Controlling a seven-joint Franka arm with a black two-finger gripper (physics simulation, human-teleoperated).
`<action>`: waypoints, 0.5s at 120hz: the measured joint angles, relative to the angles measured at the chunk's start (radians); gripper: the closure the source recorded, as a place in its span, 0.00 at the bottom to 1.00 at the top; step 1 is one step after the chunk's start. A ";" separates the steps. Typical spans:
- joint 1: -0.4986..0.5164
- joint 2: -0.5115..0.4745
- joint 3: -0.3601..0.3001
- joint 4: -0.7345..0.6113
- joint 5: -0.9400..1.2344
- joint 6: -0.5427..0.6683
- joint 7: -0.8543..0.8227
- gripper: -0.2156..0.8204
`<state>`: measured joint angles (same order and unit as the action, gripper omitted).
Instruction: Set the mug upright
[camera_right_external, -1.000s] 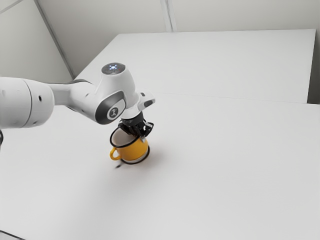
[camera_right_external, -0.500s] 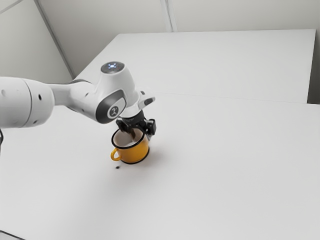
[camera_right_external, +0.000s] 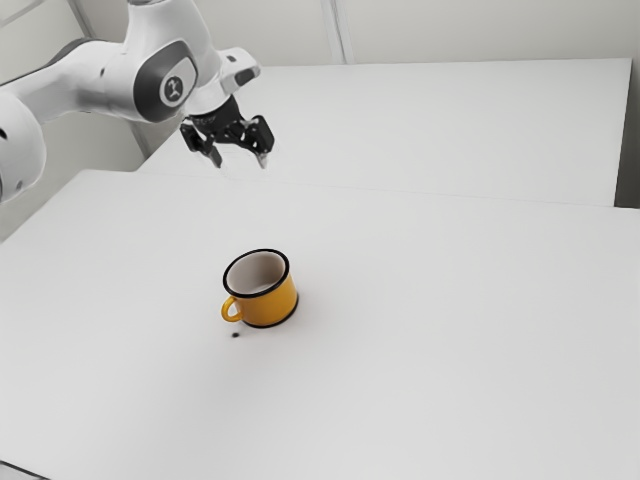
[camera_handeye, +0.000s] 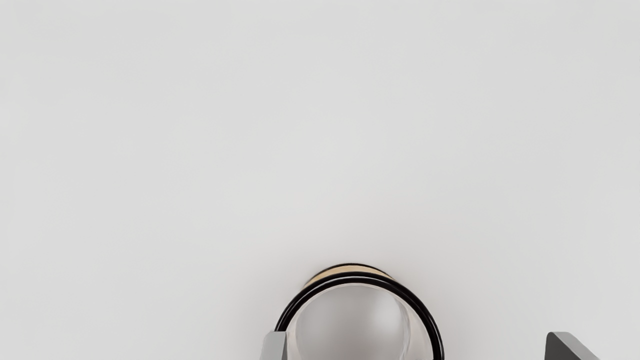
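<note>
Gripper (camera_right_external: 240, 160) released, fingers wide apart, now raised well clear of the yellow mug (camera_right_external: 270, 305). Below it, upright on the table (camera_right_external: 430, 330), unmoved since a moment ago.

Table (camera_right_external: 450, 340): pale, smooth, with faint shading around the mug's base
Mug (camera_right_external: 268, 304): yellow, black-rimmed, upright, handle toward the exterior view's left
Speck (camera_right_external: 235, 335): small, dark, near the handle
</note>
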<state>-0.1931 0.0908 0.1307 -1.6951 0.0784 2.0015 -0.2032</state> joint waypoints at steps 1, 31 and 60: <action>0.001 0.001 0.001 0.011 -0.001 -0.009 0.005 0.25; -0.004 0.067 0.033 0.231 -0.008 -0.230 0.147 0.24; 0.036 0.045 0.023 0.268 -0.030 -0.311 0.255 0.23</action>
<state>-0.1572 0.1356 0.1533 -1.4266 0.0484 1.6909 0.0515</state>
